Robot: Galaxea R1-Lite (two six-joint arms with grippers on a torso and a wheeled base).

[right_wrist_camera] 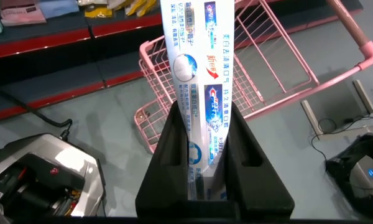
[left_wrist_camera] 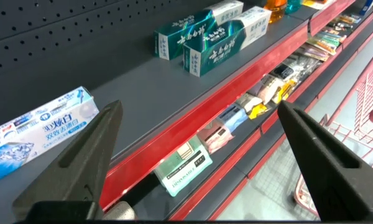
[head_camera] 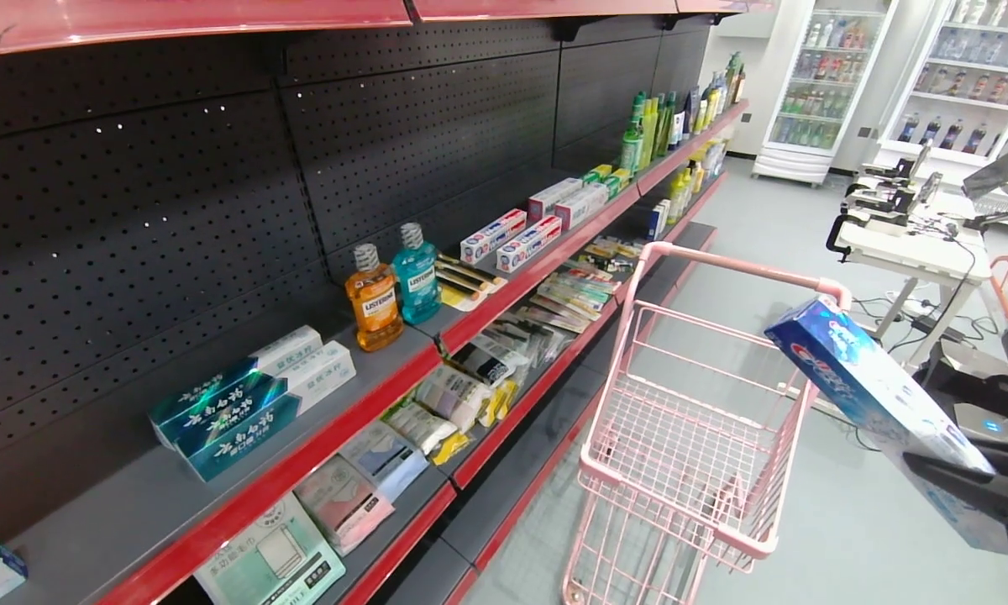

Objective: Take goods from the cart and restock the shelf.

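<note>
One blue toothpaste box (head_camera: 878, 391), clamped tilted in the right tool (right_wrist_camera: 205, 124), aloft near the pink cart (head_camera: 739, 267) handle; left tool (left_wrist_camera: 200, 107) spread wide, holding nothing, above the grey shelf (head_camera: 92, 496).

The right tool (head_camera: 966, 483) grips a blue toothpaste box (head_camera: 869, 382) beside the pink cart (head_camera: 680, 525).

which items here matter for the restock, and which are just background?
Job: blue toothpaste box, pink cart, grey shelf.
Lying about: orange mouthwash bottle, green toothpaste boxes, drinks fridge, white desk.
</note>
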